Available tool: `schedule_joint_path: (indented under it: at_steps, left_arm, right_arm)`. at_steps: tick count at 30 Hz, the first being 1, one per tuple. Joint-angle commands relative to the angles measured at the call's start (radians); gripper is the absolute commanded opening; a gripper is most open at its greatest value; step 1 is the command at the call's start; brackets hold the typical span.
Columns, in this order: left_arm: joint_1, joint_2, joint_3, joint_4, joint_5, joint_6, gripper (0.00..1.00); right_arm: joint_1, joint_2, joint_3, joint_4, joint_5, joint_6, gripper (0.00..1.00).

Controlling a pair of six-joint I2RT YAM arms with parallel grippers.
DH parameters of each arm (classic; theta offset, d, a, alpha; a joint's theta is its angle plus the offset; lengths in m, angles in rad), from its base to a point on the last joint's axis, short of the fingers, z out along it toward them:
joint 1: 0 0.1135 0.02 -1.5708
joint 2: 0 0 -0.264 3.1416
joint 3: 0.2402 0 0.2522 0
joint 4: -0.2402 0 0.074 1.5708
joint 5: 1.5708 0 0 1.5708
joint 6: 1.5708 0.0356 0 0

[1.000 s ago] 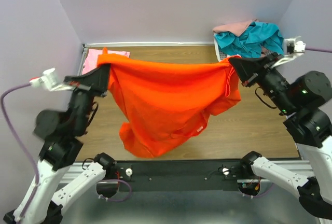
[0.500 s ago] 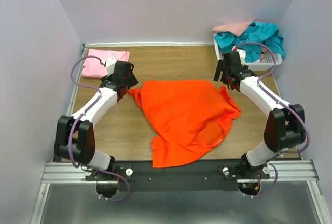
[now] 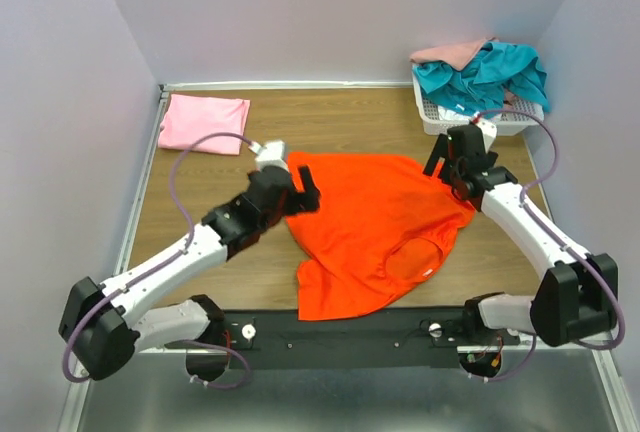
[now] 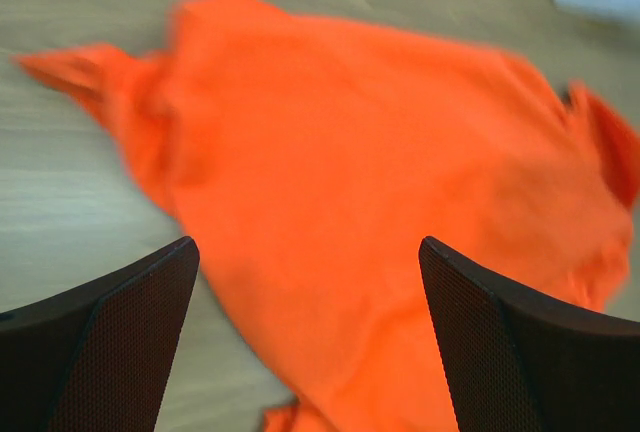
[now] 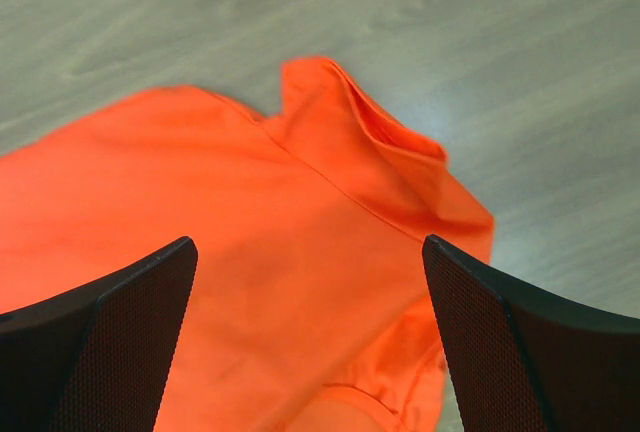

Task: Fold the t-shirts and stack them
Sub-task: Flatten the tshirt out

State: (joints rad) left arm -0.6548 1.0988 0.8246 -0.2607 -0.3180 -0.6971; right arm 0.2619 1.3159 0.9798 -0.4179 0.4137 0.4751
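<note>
- Orange t-shirt: 1 item, spread on the middle of the table and rumpled at its near end; long axis slants from far right to near left.
- White mesh basket: far right corner; holds the teal t-shirt and the peach-pink t-shirt, heaped above the rim.
- Pink t-shirt: folded flat, far left corner.
- Left claw: fingers wide apart, holding nothing, above the orange cloth's left side.
- Right claw: fingers wide apart, holding nothing, above its right sleeve.

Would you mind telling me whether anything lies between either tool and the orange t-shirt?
Nothing visible does. The left tool and right tool both hang open directly over the orange t-shirt, which lies uncovered on the table.
</note>
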Motion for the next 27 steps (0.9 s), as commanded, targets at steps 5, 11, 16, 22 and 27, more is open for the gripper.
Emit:
schedule_joint_path:
  at_steps: [5,11,16,22,27]
  left_arm:
    - [-0.475,-0.013,-0.11,0.115,0.094,0.07,0.99]
    - [-0.732,0.199,-0.068,0.158,0.074,0.051,0.97]
    - [-0.799,0.354,0.002,0.138,0.054,0.065,0.86]
    - [-0.853,0.493,0.047,0.132,0.063,0.091,0.74]
    - [-0.853,0.604,0.128,0.043,0.031,0.09,0.68]
  right_arm:
    - [-0.177,-0.098,-0.176,-0.009,-0.131,0.099,1.0]
    - [-0.257,-0.101,-0.228,-0.007,-0.248,0.094,1.0]
    - [-0.299,-0.121,-0.26,-0.005,-0.288,0.096,1.0]
    - [-0.369,-0.168,-0.309,0.004,-0.349,0.096,1.0]
    - [-0.403,-0.178,-0.343,0.024,-0.408,0.086,1.0]
